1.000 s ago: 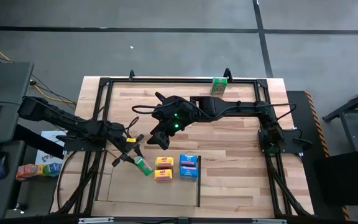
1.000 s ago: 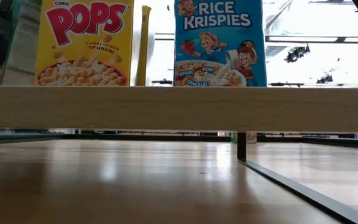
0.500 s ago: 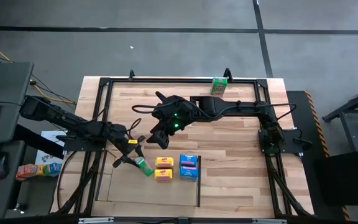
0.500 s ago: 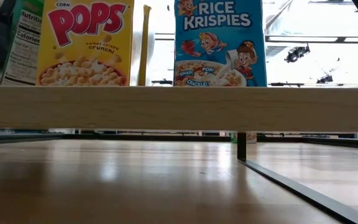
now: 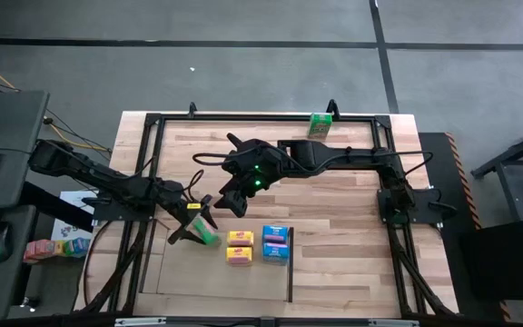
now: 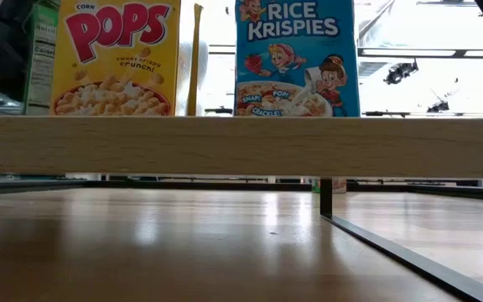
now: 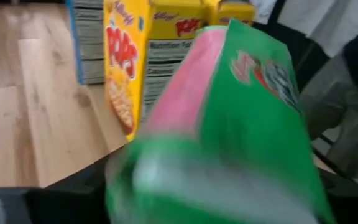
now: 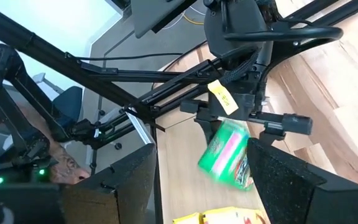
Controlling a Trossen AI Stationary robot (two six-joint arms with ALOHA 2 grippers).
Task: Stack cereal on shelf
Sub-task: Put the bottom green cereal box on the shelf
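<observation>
A green cereal box (image 5: 207, 233) stands tilted between the fingers of my open left gripper (image 5: 193, 224), just left of two yellow boxes (image 5: 239, 246) and two blue boxes (image 5: 276, 243). These stand in a row on the pale shelf frame (image 5: 166, 277), whose black bar (image 5: 291, 268) runs along its right side. The low view shows the green box's side (image 6: 40, 54) beside the Pops box (image 6: 114, 57). Another green box (image 5: 320, 124) stands at the far edge. My right gripper (image 5: 234, 202) hovers open above mid-table, holding nothing. My left gripper comes level from the table's left, its fingers (image 8: 284, 123) wide on either side of the green box's upper end (image 8: 232, 134). Whether a finger touches the box I cannot tell. The box is blurred and leans, its lower end (image 8: 222, 177) near the yellow boxes.
A black metal frame (image 5: 243, 116) runs round the table's edges. A pale wooden bar (image 6: 241, 147) crosses the low view in front of the boxes. Bare wood lies between the row and the far green box. A person's hand (image 8: 61, 165) shows beyond the table's left side.
My left gripper has opened. The green box, which lay slanted below it, has turned more upright and shifted a little toward the far edge, next to the yellow boxes.
</observation>
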